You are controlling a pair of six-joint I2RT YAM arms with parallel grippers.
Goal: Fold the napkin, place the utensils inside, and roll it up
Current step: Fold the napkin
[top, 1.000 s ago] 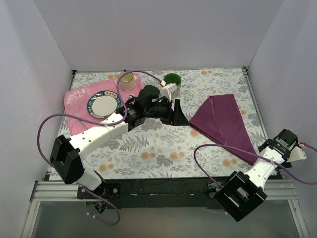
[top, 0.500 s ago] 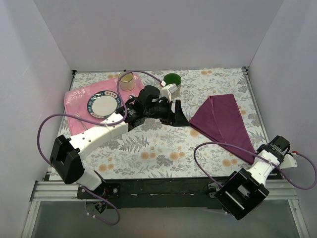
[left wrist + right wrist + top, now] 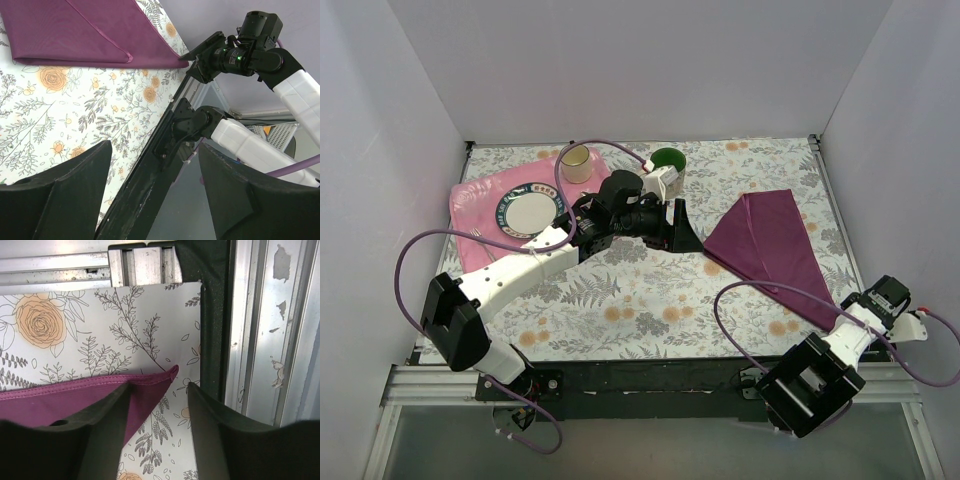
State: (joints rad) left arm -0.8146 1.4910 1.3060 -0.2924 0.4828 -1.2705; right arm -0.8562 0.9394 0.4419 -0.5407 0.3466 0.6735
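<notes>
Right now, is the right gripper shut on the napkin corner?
No, the right gripper is open, with the corner of the napkin lying in the gap.

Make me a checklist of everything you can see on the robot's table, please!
Surface: flowery tablecloth, lying flat.
Job's things: purple napkin folded into a triangle on the right; utensils too small to make out.
Clutter: pink mat with a plate on it; beige cup; green cup.
Grippers: left tool open, empty, near the napkin's left corner; right tool open, the napkin's near corner between its fingers.
Cables: purple cables loop off both arms.
Surroundings: white walls; metal frame along the table edge.
</notes>
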